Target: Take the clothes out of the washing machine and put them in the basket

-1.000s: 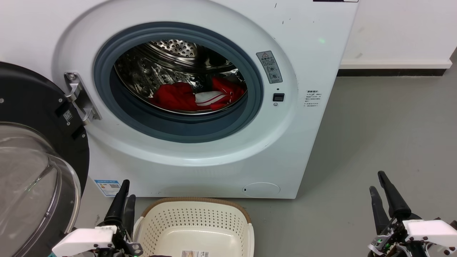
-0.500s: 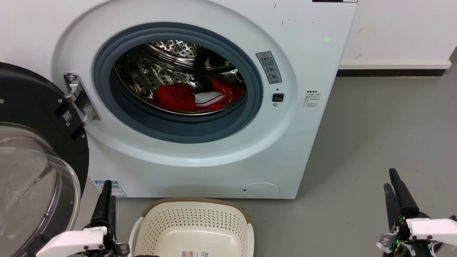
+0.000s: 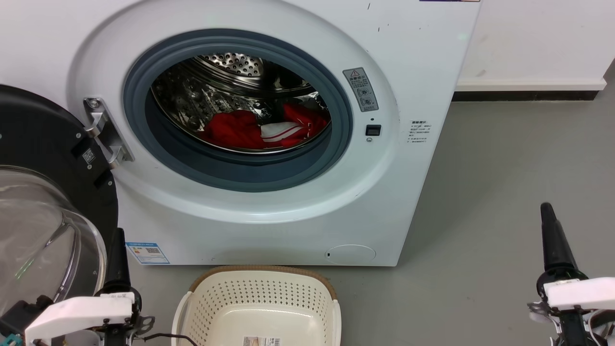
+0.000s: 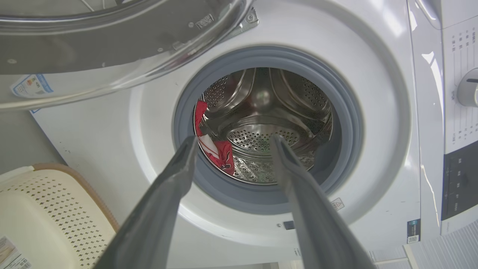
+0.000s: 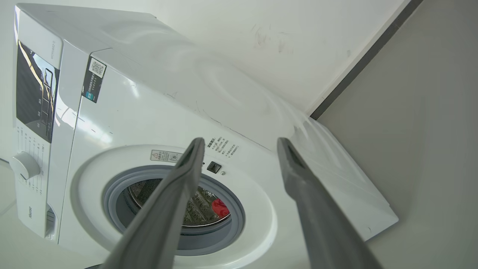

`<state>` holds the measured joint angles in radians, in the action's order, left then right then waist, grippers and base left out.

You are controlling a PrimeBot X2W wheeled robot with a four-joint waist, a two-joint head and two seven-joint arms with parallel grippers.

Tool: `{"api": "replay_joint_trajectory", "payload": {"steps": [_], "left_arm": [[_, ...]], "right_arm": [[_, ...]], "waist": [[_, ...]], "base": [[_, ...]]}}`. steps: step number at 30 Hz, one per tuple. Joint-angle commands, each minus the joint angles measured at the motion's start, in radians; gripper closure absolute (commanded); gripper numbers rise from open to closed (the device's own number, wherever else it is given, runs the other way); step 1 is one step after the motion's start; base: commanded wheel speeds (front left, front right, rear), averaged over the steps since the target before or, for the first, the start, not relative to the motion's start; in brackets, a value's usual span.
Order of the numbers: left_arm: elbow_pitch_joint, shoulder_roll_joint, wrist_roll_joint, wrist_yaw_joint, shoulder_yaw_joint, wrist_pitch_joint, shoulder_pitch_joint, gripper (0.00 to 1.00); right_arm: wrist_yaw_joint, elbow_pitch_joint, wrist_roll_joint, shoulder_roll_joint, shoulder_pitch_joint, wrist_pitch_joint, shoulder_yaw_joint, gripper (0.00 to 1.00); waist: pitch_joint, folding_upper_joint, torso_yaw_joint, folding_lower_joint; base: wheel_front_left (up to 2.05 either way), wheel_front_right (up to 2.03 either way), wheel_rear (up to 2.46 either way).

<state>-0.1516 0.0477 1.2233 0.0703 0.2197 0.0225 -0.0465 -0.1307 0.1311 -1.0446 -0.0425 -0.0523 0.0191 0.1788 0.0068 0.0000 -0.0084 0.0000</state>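
We hold both grippers empty, fingers spread wide: left gripper [image 4: 233, 138] facing the drum mouth [image 4: 261, 112] to reach in, right gripper [image 5: 241, 140] moving at lower right. The clothes [image 3: 262, 130] lie mid-frame inside the washing machine [image 3: 423, 72]; the basket [image 3: 262, 269] sits bottom centre to catch them.

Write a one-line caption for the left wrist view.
Open left claw aimed at the washing machine drum, red clothes inside, basket at lower left.

A white wall [image 3: 538, 38] stood at one o'clock, with a dark skirting strip [image 3: 523, 97] along its foot, meeting the grey floor [image 3: 504, 182] at three o'clock.
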Motion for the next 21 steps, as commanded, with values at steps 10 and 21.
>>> {"api": "replay_joint_trajectory", "payload": {"steps": [10,21], "left_arm": [[0.145,0.002,-0.184,-0.102,-0.044,0.044,0.010,0.00],[0.249,0.002,-0.420,-0.083,-0.079,0.080,0.039,0.00]], "right_arm": [[0.000,-0.177,0.382,-0.006,-0.025,0.045,-0.037,0.00],[0.000,-0.244,0.621,-0.007,-0.003,0.082,-0.093,0.00]], "waist": [[0.005,0.0000,-0.003,0.0000],[0.004,0.0000,-0.004,0.0000]], "base": [[0.00,0.00,0.00],[0.00,0.00,0.00]]}}
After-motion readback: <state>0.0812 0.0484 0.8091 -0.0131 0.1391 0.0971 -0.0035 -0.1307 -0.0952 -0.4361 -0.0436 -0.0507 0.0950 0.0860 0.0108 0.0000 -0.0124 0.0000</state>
